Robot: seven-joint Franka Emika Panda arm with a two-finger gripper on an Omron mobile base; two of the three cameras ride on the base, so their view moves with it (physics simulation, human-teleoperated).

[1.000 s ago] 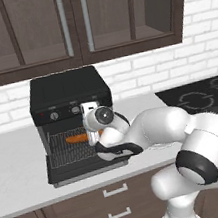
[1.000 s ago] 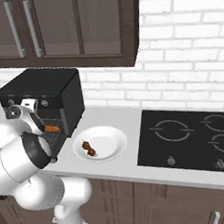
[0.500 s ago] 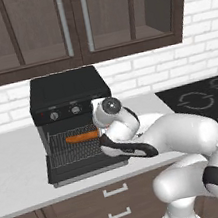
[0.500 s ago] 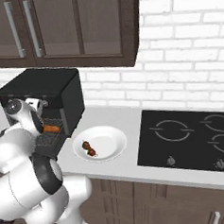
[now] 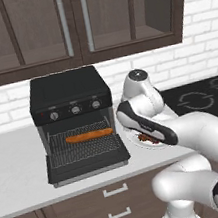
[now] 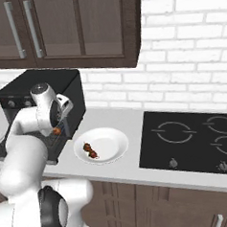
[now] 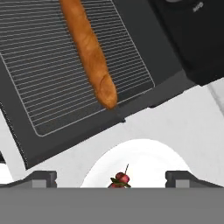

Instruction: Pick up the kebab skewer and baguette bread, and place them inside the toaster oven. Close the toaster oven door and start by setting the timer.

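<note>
A: Arm pose?
B: Bent over the gap between the toaster oven and the plate [image 6: 112, 143], pincer [image 7: 111, 177] spread, empty, short of the kebab skewer [image 6: 90, 150].
A: Bread?
B: Baguette bread [image 5: 89, 135] on the toaster oven [image 5: 69, 93] rack; toaster oven door [image 5: 88, 164] down, near the table [image 5: 18, 170] edge.

Your arm [image 5: 186, 133] is reaching forward and left with its elbow bent, wrist [image 6: 50, 108] turned down. Your gripper [image 7: 111, 177] is hanging with jaws spread wide, gripping nothing.
</note>
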